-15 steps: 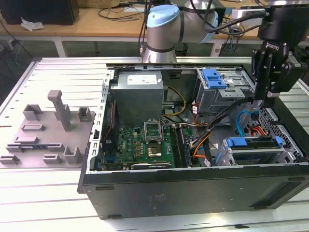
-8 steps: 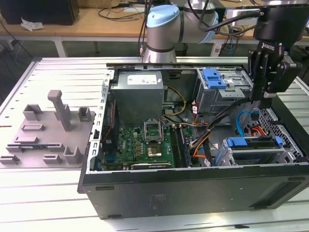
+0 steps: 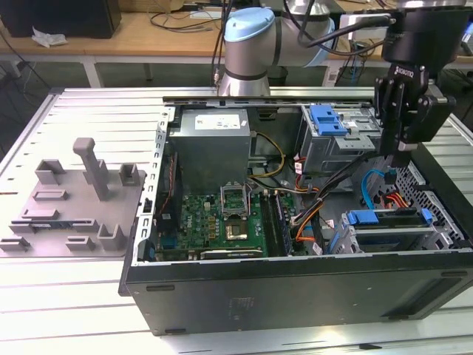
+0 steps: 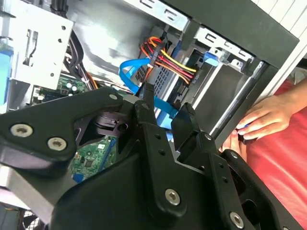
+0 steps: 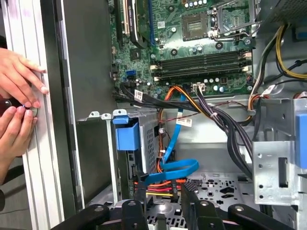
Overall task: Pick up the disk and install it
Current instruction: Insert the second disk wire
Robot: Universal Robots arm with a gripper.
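The disk (image 3: 388,235) sits in the case at about 4 o'clock, already in its slot. My gripper (image 3: 401,151) hangs over it at 2 o'clock, 2 fingers spread and empty. Loose cables (image 3: 373,186) could snag me.

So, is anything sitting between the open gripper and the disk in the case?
Yes. The gripper, open and empty, hangs over the case floor beside the bay where the disk sits. A looped blue cable and a red, yellow and orange wire bundle lie just past its fingertips, next to that bay.
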